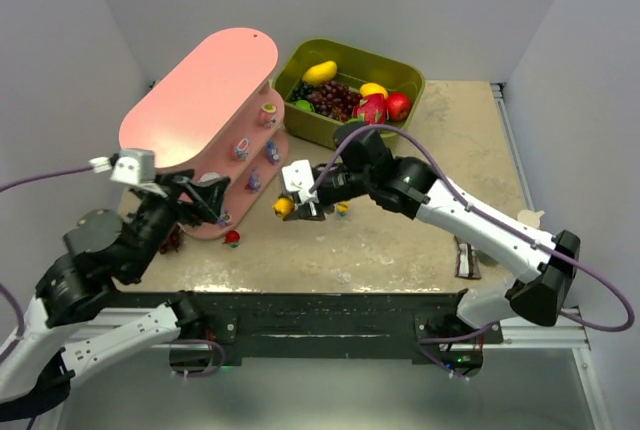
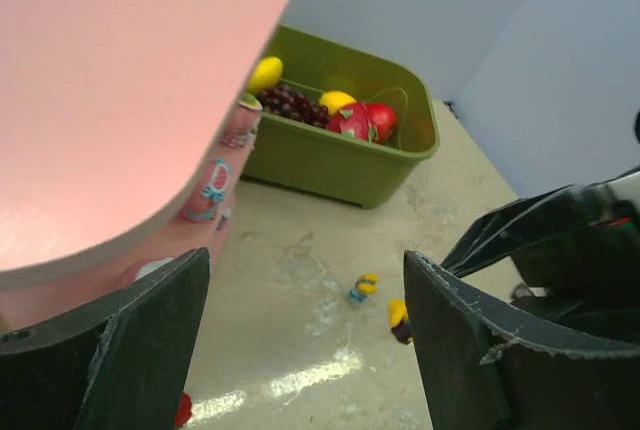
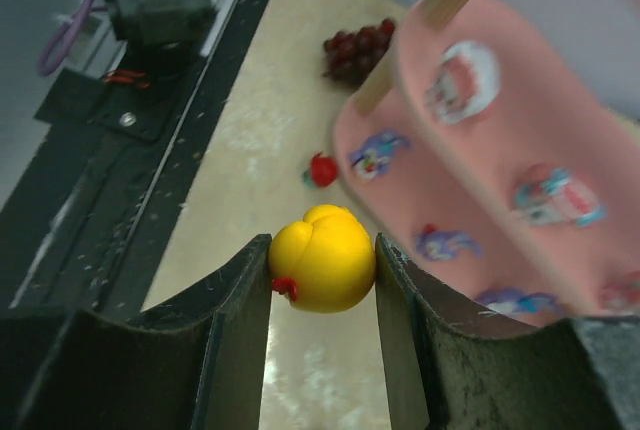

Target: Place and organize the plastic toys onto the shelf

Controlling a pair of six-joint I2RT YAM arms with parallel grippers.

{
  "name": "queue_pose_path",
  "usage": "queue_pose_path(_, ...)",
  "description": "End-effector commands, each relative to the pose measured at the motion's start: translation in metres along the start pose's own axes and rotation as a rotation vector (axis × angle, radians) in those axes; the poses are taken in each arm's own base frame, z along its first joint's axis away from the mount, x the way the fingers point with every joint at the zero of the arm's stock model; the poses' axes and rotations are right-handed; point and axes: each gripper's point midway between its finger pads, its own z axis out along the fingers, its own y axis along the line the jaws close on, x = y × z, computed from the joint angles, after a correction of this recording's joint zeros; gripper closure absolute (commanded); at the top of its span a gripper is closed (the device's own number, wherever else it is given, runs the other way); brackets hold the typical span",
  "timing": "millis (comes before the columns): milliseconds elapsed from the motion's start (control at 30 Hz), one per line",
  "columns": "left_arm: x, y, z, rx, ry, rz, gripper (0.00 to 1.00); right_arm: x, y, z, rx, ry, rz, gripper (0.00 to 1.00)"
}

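The pink three-tier shelf (image 1: 205,90) stands at the back left, with several tiny toys on its lower tiers (image 1: 254,181), also seen in the right wrist view (image 3: 462,80). My right gripper (image 1: 293,208) is shut on a yellow toy (image 3: 322,258) and holds it above the table, just right of the shelf's near end. My left gripper (image 1: 205,198) is open and empty beside the shelf's near end (image 2: 100,100). A red toy (image 1: 232,239) and a yellow-blue toy (image 1: 342,210) lie on the table.
An olive-green bin (image 1: 400,75) with larger fruits stands behind and right of the shelf. A dark red grape bunch (image 1: 172,240) lies on the table left of the shelf's near end. A small dark packet (image 1: 467,258) lies by the right arm.
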Motion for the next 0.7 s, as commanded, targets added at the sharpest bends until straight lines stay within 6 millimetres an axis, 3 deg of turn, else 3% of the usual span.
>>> queue_pose_path(0,0.024,-0.041,0.026,0.146,0.07,0.038,0.19,0.045,0.016,0.028,-0.012,0.017,0.161,0.78)
queue_pose_path(33,0.033,-0.044,0.03,0.152,0.087,0.038,0.19,0.069,0.022,0.042,-0.041,0.066,0.207,0.78)
queue_pose_path(133,0.046,-0.052,0.036,0.185,0.107,0.02,0.19,0.113,0.025,0.063,-0.048,0.153,0.28,0.75)
queue_pose_path(167,0.047,-0.052,0.037,0.181,0.109,0.006,0.19,0.14,0.029,0.076,-0.058,0.211,0.323,0.75)
queue_pose_path(300,0.047,-0.044,0.031,0.152,0.1,-0.025,0.19,0.184,0.036,0.097,-0.036,0.27,0.399,0.73)
queue_pose_path(333,0.042,-0.041,0.027,0.151,0.085,-0.038,0.19,0.186,0.026,0.102,0.01,0.247,0.382,0.73)
queue_pose_path(400,0.038,-0.037,0.022,0.143,0.073,-0.045,0.19,0.202,0.034,0.105,0.023,0.272,0.423,0.73)
queue_pose_path(467,0.032,-0.035,0.017,0.147,0.056,-0.056,0.19,0.207,0.03,0.109,0.064,0.259,0.427,0.72)
queue_pose_path(500,0.031,-0.035,0.015,0.15,0.054,-0.058,0.19,0.216,0.039,0.106,0.062,0.275,0.444,0.72)
queue_pose_path(533,0.03,-0.034,0.014,0.151,0.05,-0.06,0.19,0.212,0.029,0.109,0.107,0.241,0.418,0.72)
queue_pose_path(667,0.03,-0.033,0.014,0.142,0.052,-0.052,0.19,0.222,0.036,0.107,0.14,0.231,0.426,0.69)
